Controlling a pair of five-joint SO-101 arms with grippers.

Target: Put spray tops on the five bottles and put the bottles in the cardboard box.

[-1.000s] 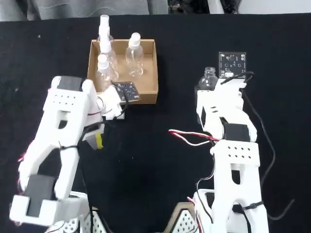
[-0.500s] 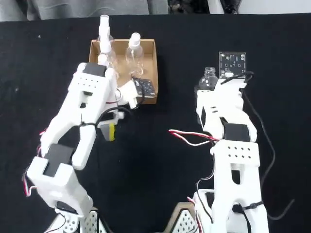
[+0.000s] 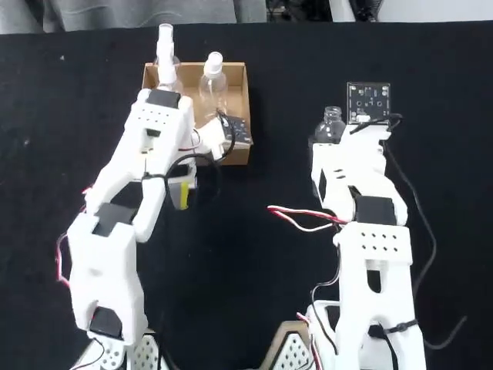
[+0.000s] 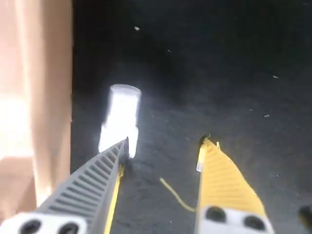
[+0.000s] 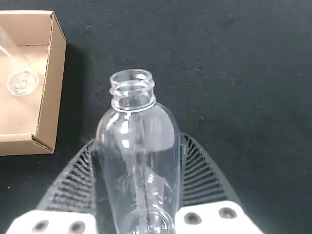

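Just ahead of the left claw [image 4: 165,146], its fingers apart, a white spray top [image 4: 119,119] lies on the bench [image 4: 234,58] beside the cardboard box [image 4: 44,97]. It looks light, rigid and prone to roll, so it is best gripped across its body. Farther off, the right claw [image 5: 138,145] is clamped on the belly of an uncapped bottle [image 5: 132,122], which looks thin-walled and slippery. The high view adds at least 3 capped bottles [image 3: 213,77] standing in the box.
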